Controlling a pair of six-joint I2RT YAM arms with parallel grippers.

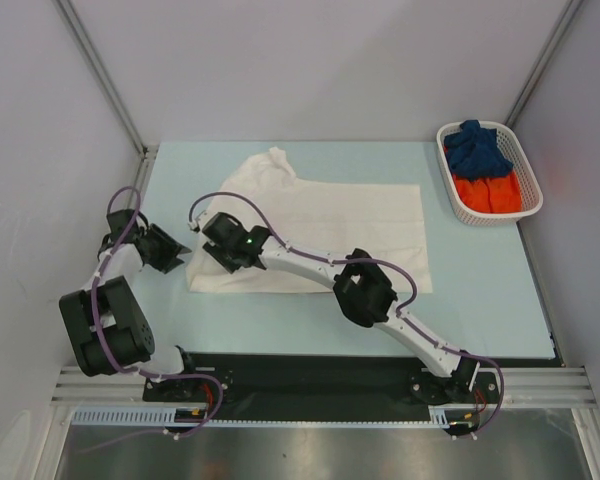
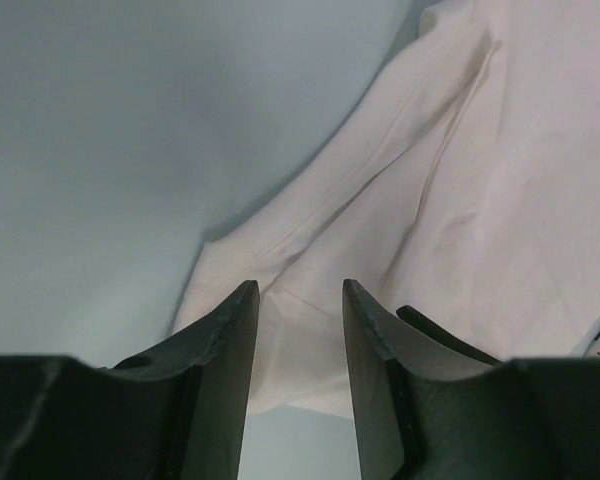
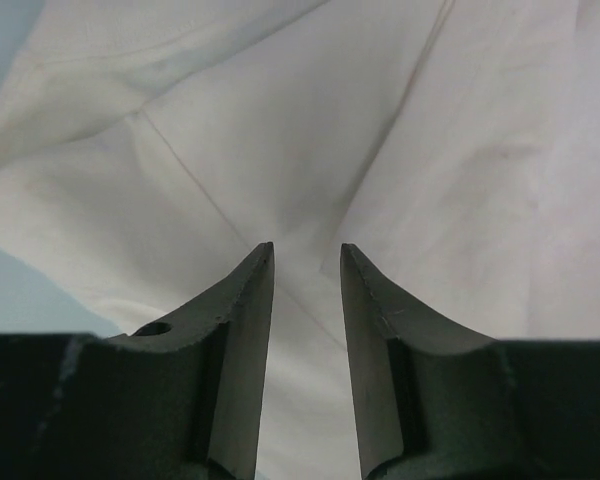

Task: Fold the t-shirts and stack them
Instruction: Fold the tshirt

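Note:
The white t-shirt [image 1: 350, 215] lies flat in the middle of the table, one sleeve bunched at its far left. No print shows on it. My left gripper [image 1: 183, 248] is open and empty at the shirt's near left edge. In the left wrist view [image 2: 300, 288] the cloth [image 2: 460, 200] lies below and beyond the jaws. My right gripper [image 1: 212, 255] is open and empty, low over the shirt's near left corner. In the right wrist view [image 3: 306, 248] the cloth [image 3: 280, 130] fills the frame. A dark blue shirt [image 1: 477, 148] and an orange shirt [image 1: 485, 190] lie in the basket.
A white lattice basket [image 1: 525, 170] stands at the far right of the pale blue table [image 1: 480, 290]. Grey walls close in the left, back and right sides. The right arm reaches diagonally across the near part of the table.

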